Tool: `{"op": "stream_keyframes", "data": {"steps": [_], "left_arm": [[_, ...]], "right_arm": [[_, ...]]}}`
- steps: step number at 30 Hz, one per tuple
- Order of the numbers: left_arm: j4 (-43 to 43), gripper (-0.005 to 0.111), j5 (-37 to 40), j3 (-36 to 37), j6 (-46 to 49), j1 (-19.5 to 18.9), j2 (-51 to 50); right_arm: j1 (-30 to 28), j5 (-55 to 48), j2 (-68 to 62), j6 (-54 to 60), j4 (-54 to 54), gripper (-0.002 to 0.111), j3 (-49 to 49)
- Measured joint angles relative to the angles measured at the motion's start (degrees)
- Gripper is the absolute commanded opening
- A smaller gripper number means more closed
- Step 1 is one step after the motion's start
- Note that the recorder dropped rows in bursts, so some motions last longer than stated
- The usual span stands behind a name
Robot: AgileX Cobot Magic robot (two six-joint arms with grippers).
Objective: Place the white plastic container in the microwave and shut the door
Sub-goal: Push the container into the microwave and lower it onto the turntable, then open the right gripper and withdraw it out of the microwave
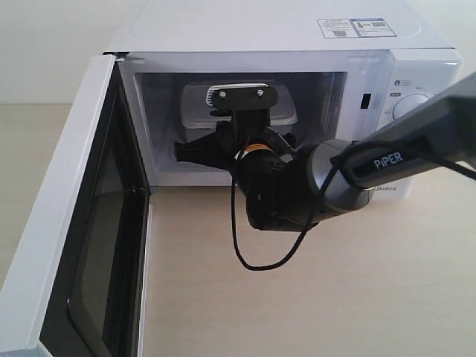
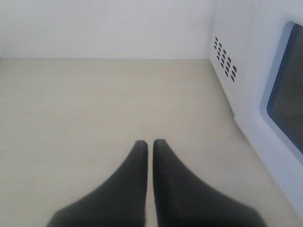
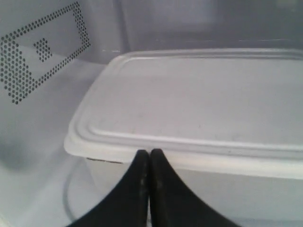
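Note:
The white plastic container [image 1: 286, 111] [image 3: 199, 109] sits inside the white microwave [image 1: 297, 33], partly hidden in the exterior view by the right arm's wrist. My right gripper [image 3: 150, 152] is shut with nothing between its fingers, its tips against the container's near rim. The door [image 1: 71, 223] stands wide open at the left, its dark window facing inward. My left gripper [image 2: 150, 143] is shut and empty above the bare table, beside the microwave's vented side wall [image 2: 225, 61]; it does not show in the exterior view.
The right arm [image 1: 387, 160] reaches across the front of the control panel, hiding part of a dial [image 1: 410, 105]. A black cable [image 1: 245, 249] loops below the wrist. The light wooden table [image 1: 320, 290] spreads before the microwave.

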State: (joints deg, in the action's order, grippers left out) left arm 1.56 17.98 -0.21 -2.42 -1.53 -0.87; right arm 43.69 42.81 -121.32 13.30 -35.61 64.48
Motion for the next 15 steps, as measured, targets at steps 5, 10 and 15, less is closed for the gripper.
{"op": "stream_keyframes", "data": {"steps": [5, 10, 15], "left_arm": [[0.0, 0.004, 0.0, 0.0, 0.0, 0.0, 0.0], [0.0, 0.004, 0.0, 0.0, 0.0, 0.0, 0.0], [0.0, 0.004, 0.0, 0.0, 0.0, 0.0, 0.0]], "right_arm": [[-1.7, -0.3, -0.1, 0.1, -0.7, 0.0, 0.1], [-1.7, -1.8, -0.1, 0.1, -0.8, 0.0, 0.1], [-0.2, -4.5, 1.4, 0.3, -1.0, 0.0, 0.1]]}}
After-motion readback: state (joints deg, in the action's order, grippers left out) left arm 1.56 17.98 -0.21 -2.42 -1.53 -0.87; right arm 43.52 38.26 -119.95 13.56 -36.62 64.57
